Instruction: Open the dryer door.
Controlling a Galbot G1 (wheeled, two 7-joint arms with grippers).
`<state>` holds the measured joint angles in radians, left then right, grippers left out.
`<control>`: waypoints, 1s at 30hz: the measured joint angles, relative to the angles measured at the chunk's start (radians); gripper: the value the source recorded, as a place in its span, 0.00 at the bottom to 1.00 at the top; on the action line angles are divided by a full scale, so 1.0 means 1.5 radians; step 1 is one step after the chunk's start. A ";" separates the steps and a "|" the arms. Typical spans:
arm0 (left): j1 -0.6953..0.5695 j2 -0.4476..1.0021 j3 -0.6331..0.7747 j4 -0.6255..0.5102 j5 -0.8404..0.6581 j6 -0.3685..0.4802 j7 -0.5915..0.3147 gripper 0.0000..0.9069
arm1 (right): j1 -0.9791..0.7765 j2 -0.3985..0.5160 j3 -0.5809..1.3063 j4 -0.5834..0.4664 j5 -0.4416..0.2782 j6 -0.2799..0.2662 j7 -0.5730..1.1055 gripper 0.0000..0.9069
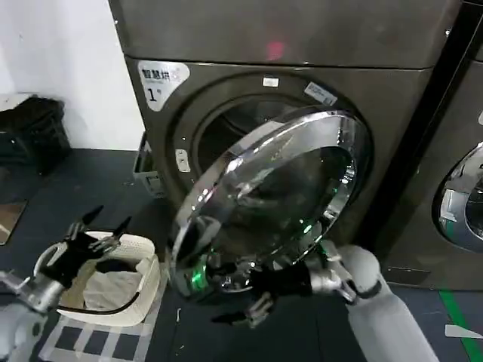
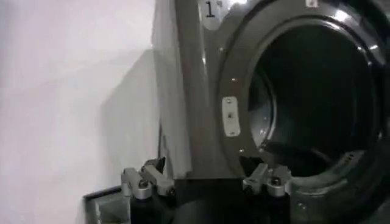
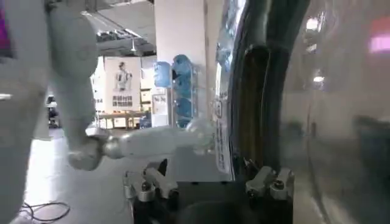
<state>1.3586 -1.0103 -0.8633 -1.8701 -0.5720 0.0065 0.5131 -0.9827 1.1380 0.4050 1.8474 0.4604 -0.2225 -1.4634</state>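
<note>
The right gripper (image 1: pixel 240 300) reaches under the lower edge of the dryer door (image 1: pixel 272 196), fingers spread apart and clamped on nothing, just beside the chrome ring. The left gripper (image 1: pixel 94 234) hovers above a white basket (image 1: pixel 147 283) on the floor, fingers wide. The door stands swung partly outward, tilted, hinged on the right. Behind it, the dryer (image 1: pixel 377 98) shows its dark drum opening (image 1: pixel 234 124) and a white label (image 1: pixel 161 81) marked "1".

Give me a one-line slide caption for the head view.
Right gripper under the half-open dryer door; left gripper open above a laundry basket.
</note>
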 joint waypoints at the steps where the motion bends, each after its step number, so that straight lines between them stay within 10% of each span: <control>1: -0.008 0.000 0.011 0.004 -0.007 0.002 0.000 1.00 | -0.014 -0.005 0.020 0.002 0.001 0.010 0.000 1.00; 18: -0.168 0.027 0.257 0.027 0.009 0.008 0.038 1.00 | -0.215 0.055 0.434 -0.031 0.034 0.074 0.064 1.00; 30: -0.208 0.063 0.412 -0.032 -0.045 0.015 0.037 1.00 | -0.244 0.078 0.664 -0.021 0.099 0.078 0.380 1.00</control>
<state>1.0464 -0.9165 -0.2452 -1.9174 -0.6401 0.0292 0.5693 -1.3482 1.2543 1.4014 1.8165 0.6090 -0.1057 -0.8932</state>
